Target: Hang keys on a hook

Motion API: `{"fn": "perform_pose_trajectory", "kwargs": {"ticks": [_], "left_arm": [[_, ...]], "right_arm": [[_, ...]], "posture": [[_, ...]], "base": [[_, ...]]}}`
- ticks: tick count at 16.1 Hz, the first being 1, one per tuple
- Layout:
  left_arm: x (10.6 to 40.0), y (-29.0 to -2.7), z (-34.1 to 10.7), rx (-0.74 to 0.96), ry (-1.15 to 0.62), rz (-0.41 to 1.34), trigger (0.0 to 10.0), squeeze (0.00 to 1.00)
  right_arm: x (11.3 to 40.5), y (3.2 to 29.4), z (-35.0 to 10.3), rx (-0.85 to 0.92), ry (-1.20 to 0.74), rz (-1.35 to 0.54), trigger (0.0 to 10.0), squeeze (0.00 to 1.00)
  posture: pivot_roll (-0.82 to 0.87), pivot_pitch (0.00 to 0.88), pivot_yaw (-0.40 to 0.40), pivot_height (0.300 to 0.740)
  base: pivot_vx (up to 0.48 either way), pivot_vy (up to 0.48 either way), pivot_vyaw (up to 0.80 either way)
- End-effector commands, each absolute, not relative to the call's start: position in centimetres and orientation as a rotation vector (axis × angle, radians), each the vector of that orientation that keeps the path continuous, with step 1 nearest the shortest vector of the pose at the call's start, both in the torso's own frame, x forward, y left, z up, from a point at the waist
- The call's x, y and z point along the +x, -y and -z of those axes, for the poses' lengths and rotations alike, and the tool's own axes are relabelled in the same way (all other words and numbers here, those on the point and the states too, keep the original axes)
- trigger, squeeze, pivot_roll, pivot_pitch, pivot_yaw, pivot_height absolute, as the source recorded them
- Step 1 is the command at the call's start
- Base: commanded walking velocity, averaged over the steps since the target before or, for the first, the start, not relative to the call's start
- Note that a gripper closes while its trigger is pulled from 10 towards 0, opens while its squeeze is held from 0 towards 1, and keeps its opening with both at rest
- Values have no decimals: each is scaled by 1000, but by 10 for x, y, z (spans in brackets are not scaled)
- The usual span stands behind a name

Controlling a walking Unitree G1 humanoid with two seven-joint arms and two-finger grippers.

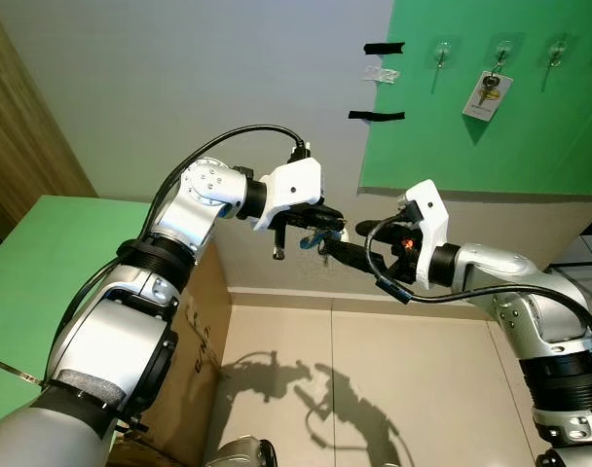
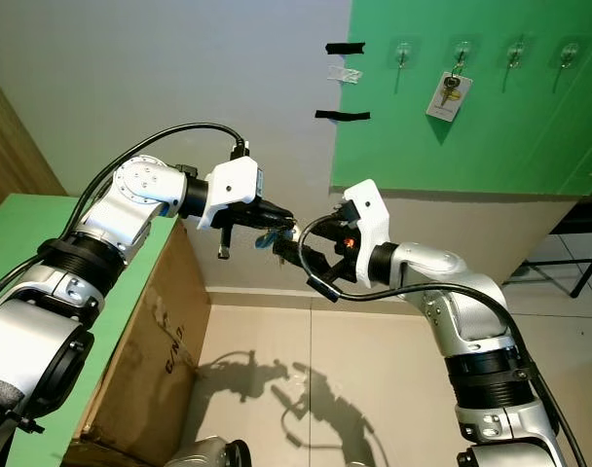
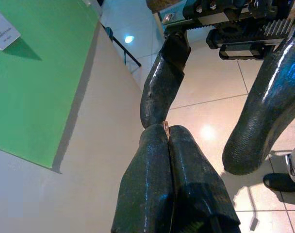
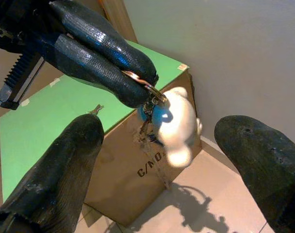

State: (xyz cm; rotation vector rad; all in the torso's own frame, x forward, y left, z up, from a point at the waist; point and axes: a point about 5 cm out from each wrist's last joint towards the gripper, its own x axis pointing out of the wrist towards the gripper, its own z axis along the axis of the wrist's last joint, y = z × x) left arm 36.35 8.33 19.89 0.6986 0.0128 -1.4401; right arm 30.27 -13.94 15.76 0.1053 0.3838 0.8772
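Brass ring of the keys point(image 4: 152, 94) sits clenched in the left gripper point(image 1: 327, 233), held in mid-air; the right gripper point(image 4: 157, 141) waits beside it, jaws released. A loose handover could drop them, far below the hooks point(image 1: 441, 53).

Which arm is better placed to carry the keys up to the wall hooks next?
Right. The left gripper is shut on the key ring with the white and blue fob; the right gripper is open around it, gripping nothing yet.
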Motion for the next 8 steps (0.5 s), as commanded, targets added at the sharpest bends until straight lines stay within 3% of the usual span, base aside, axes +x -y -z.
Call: {"fn": "perform_pose_trajectory", "kwargs": {"ticks": [1, 8], "left_arm": [[365, -79, -208, 700, 17, 1452, 10000, 0], [362, -79, -216, 649, 42, 1500, 10000, 0]], "right_arm": [[302, 138, -158, 96, -382, -888, 10000, 0], [306, 144, -147, 18, -392, -868, 10000, 0]], "posture": [[-175, 0, 24, 740], [-160, 0, 21, 740]], "base": [[0, 0, 0], [0, 0, 0]]}}
